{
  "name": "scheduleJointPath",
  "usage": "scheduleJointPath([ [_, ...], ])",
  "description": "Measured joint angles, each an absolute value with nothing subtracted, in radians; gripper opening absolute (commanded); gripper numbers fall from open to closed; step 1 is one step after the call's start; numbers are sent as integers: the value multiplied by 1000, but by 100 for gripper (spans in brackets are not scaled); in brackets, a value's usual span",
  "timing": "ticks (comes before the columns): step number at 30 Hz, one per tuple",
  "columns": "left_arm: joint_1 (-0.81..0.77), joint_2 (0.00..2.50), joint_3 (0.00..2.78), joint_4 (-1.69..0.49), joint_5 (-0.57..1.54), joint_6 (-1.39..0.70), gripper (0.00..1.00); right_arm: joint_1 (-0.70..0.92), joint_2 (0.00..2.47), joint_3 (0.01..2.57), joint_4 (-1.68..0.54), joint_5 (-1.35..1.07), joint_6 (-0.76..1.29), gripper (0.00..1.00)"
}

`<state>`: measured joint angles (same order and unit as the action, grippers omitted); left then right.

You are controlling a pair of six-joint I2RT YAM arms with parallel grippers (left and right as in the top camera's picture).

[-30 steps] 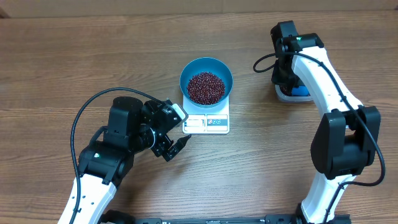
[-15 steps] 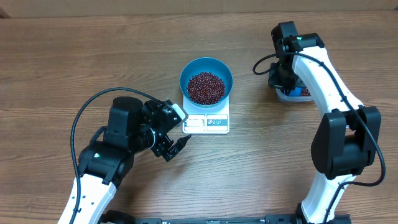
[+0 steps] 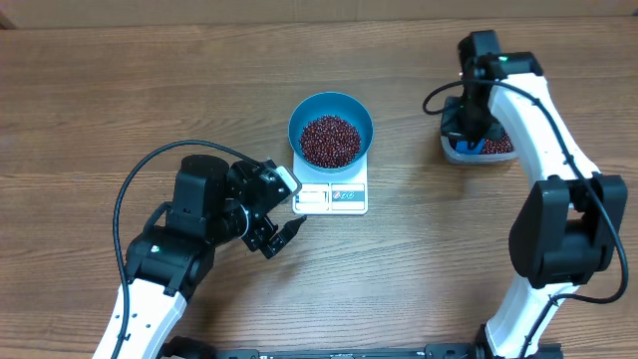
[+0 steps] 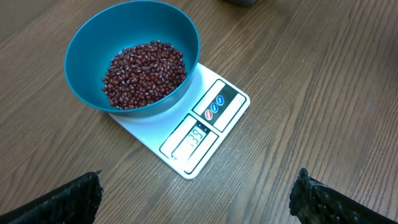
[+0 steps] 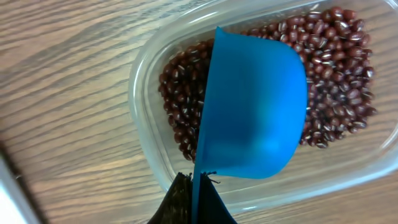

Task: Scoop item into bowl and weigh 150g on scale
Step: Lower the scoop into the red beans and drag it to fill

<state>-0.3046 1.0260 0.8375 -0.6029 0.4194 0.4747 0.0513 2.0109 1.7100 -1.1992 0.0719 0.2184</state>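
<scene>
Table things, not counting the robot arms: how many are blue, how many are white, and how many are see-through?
Blue: 2, the bowl and the scoop
White: 1, the scale
See-through: 1, the tub
Total: 4

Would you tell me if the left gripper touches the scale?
Apart. The left wrist view shows bare table between the fingers of the left gripper and the scale.

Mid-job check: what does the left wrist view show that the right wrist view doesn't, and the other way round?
Left wrist only: the bowl sitting on the scale, the scale's display, and the open left claw at the bottom edge.
Right wrist only: the clear tub and the scoop over it, gripped by the shut right claw.
Both: beans and the wooden table.
</scene>
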Motion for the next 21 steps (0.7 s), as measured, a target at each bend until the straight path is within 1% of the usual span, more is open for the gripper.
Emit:
scheduleJointPath([
  [2,-305,1026,838,-603,419,474,100,23,2008,1713,-1198,5,188,4],
  [7,-305,1026,838,-603,419,474,100,-21,2004,1713,-1200,-78,156,4],
  [13,-305,1026,838,-603,419,474,100,-59,2002,1716,-1218,-126,129,4],
  [21,-305,1026,838,-603,419,474,100,-117,2002,1717,-1274,-207,3,4],
])
